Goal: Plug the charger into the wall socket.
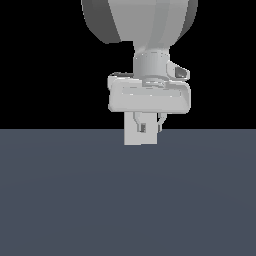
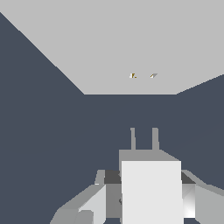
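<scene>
Flat even render light; sharp, shadowless, no glare

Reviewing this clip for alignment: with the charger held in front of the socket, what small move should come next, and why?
Probably a short straight advance toward the wall socket. The gripper holds the charger, its prongs pointing at the two orange holes, roughly in line, with a gap between them.
</scene>
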Available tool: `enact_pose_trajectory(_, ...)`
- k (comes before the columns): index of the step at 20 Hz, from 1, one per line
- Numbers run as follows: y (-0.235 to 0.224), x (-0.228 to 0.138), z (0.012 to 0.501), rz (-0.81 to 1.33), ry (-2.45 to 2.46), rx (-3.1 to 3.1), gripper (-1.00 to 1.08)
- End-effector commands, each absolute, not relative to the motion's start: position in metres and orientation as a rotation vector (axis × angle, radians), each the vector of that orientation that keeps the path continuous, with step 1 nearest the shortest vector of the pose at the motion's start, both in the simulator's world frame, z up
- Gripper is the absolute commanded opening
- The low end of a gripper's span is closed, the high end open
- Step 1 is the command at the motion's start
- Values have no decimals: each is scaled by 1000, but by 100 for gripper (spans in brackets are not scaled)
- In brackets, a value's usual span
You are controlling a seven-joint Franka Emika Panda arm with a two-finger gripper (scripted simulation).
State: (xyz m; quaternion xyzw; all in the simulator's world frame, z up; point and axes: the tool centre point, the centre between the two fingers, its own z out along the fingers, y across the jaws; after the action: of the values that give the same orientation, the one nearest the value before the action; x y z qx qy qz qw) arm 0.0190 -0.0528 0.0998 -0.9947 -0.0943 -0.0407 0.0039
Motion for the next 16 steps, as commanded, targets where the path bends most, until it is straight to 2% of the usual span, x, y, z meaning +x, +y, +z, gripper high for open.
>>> enact_pose_trajectory(1, -53, 19, 100, -128, -296, -3117, -100)
enact_pose_trajectory(16, -45, 56, 100, -128, -296, -3117, -100)
